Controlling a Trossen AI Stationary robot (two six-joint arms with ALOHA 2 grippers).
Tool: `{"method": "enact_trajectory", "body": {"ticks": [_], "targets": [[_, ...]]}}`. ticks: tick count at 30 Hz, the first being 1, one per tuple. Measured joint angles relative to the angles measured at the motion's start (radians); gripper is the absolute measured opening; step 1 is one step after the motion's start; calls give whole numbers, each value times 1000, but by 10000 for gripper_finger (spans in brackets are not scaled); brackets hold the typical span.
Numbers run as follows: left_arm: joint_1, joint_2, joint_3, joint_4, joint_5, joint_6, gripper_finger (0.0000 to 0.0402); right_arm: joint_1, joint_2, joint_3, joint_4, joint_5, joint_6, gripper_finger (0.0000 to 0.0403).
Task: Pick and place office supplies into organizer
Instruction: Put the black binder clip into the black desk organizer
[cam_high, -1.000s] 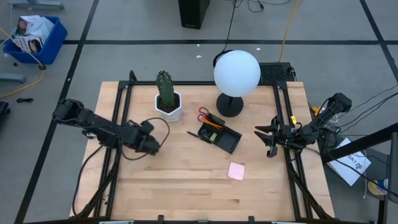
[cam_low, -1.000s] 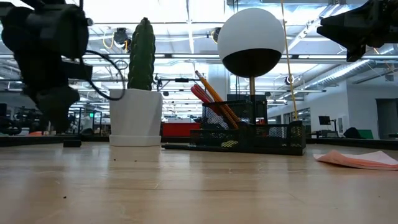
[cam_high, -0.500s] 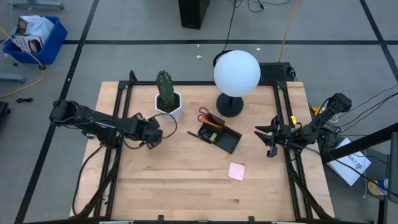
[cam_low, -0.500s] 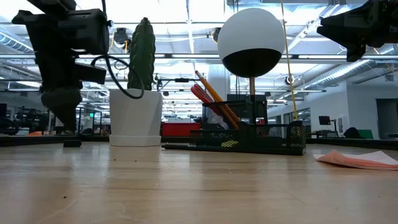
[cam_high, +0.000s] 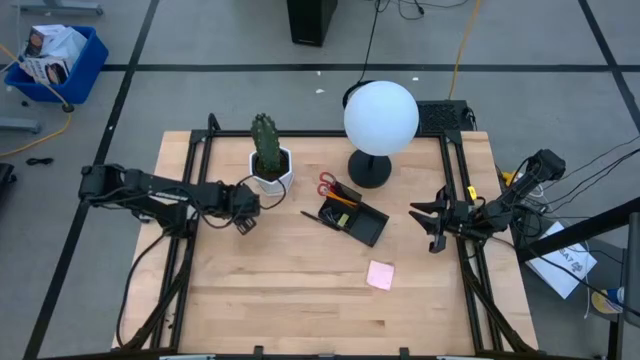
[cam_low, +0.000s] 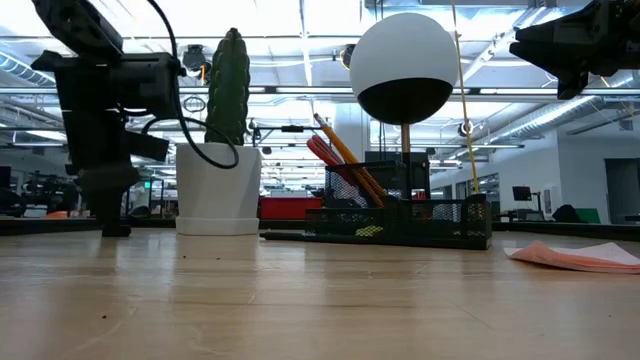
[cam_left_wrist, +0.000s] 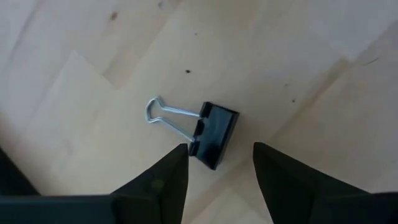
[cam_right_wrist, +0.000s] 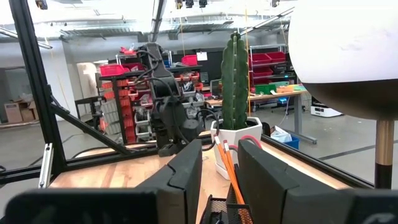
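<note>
Wooden table (cam_high: 300, 300), open workshop floor with shelving behind.
Left pincer (cam_left_wrist: 214, 171): fingers apart, poised over a black clip (cam_left_wrist: 211, 134) lying flat between the tips. Organizer (cam_high: 352, 218) well off beyond it; pink pad (cam_high: 380, 274) farther. Right pincer (cam_high: 432, 228): apart, empty, at table's edge.

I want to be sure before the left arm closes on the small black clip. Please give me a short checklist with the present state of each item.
1. Small black metal binder clip lies flat on the light wooden table: ok.
2. Left end effector is over the clip, fingers apart on both sides of its body: ok.
3. Clip is gripped: not ok, fingers are not yet touching it.
4. White hexagonal cactus pot is close to the left end effector; clearance: cannot tell.
5. Black mesh desk organizer stands unobstructed: ok.
6. Right end effector waits at the table's right edge: ok.
</note>
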Motion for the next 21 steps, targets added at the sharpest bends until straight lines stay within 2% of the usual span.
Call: {"method": "enact_trajectory", "body": {"ticks": [8, 17, 21], "targets": [[3, 3, -43, 92, -10, 42, 186, 0, 0, 0, 0, 0, 0, 100], [-11, 8, -64, 152, -18, 24, 186, 0, 0, 0, 0, 0, 0, 100], [-26, 10, -65, 177, -17, 17, 160, 0, 0, 0, 0, 0, 0, 100]]}}
